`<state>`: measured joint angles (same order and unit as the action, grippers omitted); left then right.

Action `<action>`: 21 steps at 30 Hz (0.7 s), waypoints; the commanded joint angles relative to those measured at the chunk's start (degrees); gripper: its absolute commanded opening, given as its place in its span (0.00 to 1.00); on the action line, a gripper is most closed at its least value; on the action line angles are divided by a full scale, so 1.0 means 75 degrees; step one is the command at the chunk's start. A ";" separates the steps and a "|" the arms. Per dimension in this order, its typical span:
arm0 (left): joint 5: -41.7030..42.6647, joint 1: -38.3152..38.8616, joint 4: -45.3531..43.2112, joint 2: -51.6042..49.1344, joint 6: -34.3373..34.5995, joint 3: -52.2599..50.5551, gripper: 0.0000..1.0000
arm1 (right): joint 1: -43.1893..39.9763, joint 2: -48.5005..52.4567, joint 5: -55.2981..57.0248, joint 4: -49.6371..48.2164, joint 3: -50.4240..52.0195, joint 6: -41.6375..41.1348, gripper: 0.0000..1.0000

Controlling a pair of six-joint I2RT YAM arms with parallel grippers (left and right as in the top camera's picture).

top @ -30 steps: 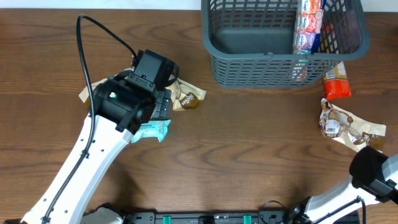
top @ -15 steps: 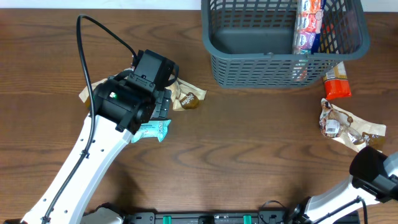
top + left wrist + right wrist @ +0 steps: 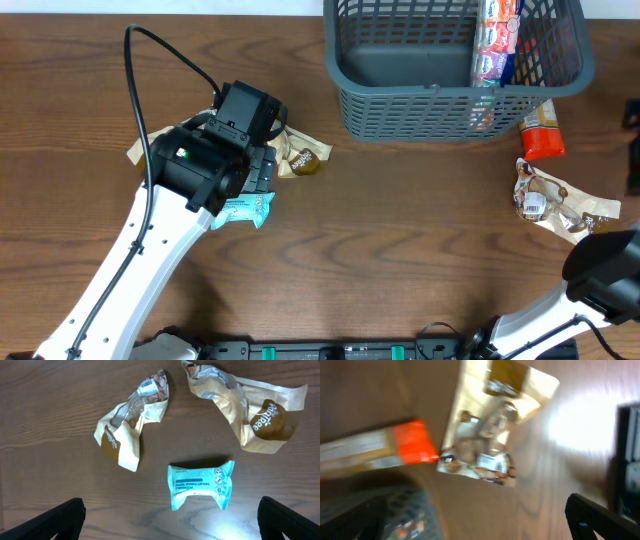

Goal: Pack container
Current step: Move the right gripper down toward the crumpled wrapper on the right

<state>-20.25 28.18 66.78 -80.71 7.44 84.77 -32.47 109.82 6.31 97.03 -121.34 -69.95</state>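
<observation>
The container [image 3: 400, 75], a dark grey-blue slotted basket, stands at the back right with colourful snack packets [image 3: 497, 40] upright in its right end. My left gripper [image 3: 170, 527] hangs open above a teal wipes packet [image 3: 200, 484], which lies flat in front of two crumpled tan packets [image 3: 131, 430] [image 3: 255, 410]. In the overhead view the teal wipes packet [image 3: 245, 208] pokes out from under the left wrist. My right gripper [image 3: 480, 527] is open and empty over bare wood, near a tan nut packet [image 3: 487, 435] and an orange-ended packet [image 3: 385, 449]. The right wrist view is blurred.
In front of the container's right corner lie the orange-ended packet [image 3: 541, 130] and the tan nut packet [image 3: 555, 200]. The right arm's base link [image 3: 605, 278] is at the lower right. A black cable [image 3: 150, 50] loops over the left arm.
Dark parts of the right arm have come into the overhead view at the right edge, and its base link has shifted slightly. The left arm and all packets have stayed put.
</observation>
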 commanded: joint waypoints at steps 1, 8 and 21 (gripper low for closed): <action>0.0032 -0.0035 0.0032 -0.0070 0.0017 -0.0029 0.99 | -0.0055 -0.0015 0.0219 0.0035 0.0629 -0.0892 0.99; 0.0032 -0.0035 0.0032 -0.0070 0.0017 -0.0029 0.99 | -0.0082 -0.0131 0.0638 0.0032 0.1256 -0.0973 0.99; 0.0035 -0.0035 0.0029 -0.0070 0.0017 -0.0029 0.99 | -0.0082 -0.1918 0.1282 -0.1676 0.2961 0.1198 0.99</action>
<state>-19.86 28.18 66.83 -80.71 7.44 84.77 -32.71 98.41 14.17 86.41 -104.22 -65.52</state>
